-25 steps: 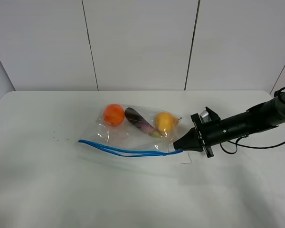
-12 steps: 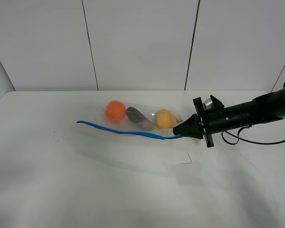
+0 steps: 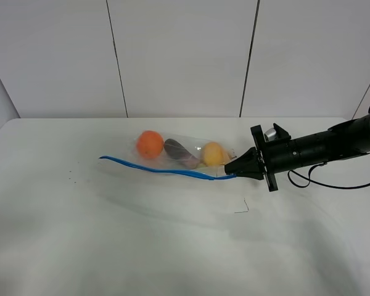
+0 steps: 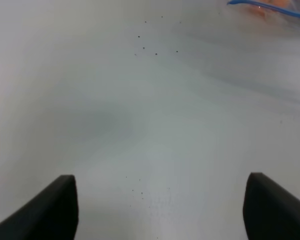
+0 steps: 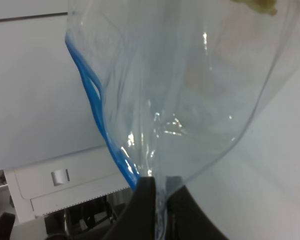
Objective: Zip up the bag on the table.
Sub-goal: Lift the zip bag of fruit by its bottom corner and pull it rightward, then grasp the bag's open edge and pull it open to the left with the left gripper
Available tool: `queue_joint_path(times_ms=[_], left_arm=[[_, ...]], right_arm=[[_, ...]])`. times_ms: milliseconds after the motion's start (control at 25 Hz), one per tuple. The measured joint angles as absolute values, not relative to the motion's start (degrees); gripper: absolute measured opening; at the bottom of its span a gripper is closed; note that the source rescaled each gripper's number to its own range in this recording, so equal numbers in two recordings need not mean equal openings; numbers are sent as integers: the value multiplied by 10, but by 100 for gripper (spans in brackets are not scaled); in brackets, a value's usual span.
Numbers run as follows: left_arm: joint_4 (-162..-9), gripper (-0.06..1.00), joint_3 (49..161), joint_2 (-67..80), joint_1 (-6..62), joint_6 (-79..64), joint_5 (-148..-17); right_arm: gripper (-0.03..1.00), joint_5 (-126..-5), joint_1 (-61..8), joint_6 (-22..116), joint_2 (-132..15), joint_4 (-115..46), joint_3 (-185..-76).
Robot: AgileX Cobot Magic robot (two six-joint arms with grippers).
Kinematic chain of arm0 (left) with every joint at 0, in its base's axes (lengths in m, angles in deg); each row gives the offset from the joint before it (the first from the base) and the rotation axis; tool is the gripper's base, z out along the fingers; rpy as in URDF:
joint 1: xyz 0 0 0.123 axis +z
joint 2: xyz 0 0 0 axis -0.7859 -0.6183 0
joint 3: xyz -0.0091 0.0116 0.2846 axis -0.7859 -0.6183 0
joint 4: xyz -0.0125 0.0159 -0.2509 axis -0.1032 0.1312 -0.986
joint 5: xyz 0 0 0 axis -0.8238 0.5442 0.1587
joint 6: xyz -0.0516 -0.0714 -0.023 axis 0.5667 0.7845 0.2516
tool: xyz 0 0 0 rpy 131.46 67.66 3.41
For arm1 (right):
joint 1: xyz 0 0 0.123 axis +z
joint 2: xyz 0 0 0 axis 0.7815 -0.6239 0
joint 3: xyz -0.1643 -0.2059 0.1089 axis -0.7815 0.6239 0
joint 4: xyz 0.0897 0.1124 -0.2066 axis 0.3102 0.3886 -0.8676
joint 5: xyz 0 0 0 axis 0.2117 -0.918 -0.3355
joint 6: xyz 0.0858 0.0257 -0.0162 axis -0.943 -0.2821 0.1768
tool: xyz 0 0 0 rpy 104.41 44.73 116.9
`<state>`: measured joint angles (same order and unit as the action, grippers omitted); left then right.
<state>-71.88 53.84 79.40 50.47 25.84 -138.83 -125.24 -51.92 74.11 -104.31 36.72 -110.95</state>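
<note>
The bag point(image 3: 172, 154) sits in the middle of the table point(image 3: 80, 234), its blue zipper point(image 3: 160, 170) running long from a free left end to the right end, which the right gripper point(image 3: 229, 176) pinches. Closing would run leftward from that grip. The left gripper point(image 4: 160, 176), jaws spread and empty, hangs over the table, well apart from the free end

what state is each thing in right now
bag, one corner pinched, rest lying on the table
blue zipper strip, tracks apart in places, not fully zipped
right gripper, jaws shut on the bag's corner
left gripper, jaws open, holding nothing
</note>
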Motion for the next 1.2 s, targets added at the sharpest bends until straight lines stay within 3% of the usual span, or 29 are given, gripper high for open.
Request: queue_joint_path(times_ms=[320, 720, 1040, 1200], left_arm=[[-719, 100, 569, 761, 505, 258, -1367], [-791, 100, 754, 451, 505, 258, -1301], [-874, 100, 764, 262, 498, 228, -1174], [-968, 100, 740, 197, 440, 196, -1119]], right_arm=[[0, -1252, -519, 741, -1043, 367, -1110], [0, -1252, -519, 745, -1043, 367, -1110], [0, -1252, -519, 746, -1043, 367, -1110], [0, -1252, -519, 747, -1043, 367, -1110]])
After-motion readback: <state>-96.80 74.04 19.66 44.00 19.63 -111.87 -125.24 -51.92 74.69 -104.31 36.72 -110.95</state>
